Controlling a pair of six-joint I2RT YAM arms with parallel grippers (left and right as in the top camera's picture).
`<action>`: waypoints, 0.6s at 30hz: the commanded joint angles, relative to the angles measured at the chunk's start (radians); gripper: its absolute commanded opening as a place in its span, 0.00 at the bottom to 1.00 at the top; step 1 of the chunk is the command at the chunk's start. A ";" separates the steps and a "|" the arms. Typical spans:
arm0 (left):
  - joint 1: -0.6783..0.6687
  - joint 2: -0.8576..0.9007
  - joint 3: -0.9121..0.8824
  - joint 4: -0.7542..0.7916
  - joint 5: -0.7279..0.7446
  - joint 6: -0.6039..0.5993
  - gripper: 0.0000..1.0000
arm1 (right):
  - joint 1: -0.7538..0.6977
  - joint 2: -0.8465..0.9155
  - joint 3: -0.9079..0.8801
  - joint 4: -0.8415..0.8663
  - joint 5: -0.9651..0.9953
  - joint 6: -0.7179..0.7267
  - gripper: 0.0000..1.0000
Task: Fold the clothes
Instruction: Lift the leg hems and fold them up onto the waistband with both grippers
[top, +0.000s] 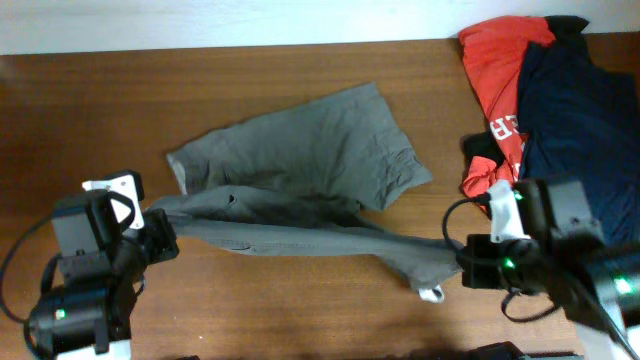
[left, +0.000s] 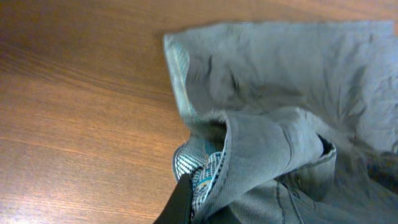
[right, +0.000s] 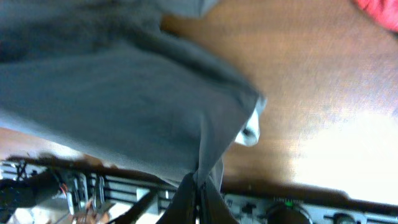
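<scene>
While jaws clamp ends, shorts (top: 310, 165) span table (top: 250, 80).

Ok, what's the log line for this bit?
left jaws: shut on shorts | right jaws: shut on shorts | shorts: stretched between them, on table

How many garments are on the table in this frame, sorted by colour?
Grey: 1, the shorts
Red: 1, the T-shirt
Navy: 1, the dark garment
Total: 3
</scene>
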 joint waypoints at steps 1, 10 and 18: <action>0.008 -0.029 0.000 0.006 -0.076 -0.013 0.00 | 0.003 -0.042 0.033 0.031 0.138 -0.011 0.04; 0.008 0.091 0.000 0.027 -0.076 -0.013 0.00 | 0.004 0.179 0.032 0.299 0.138 -0.136 0.04; 0.008 0.307 0.000 0.225 -0.076 -0.013 0.00 | 0.001 0.464 0.033 0.541 0.131 -0.187 0.04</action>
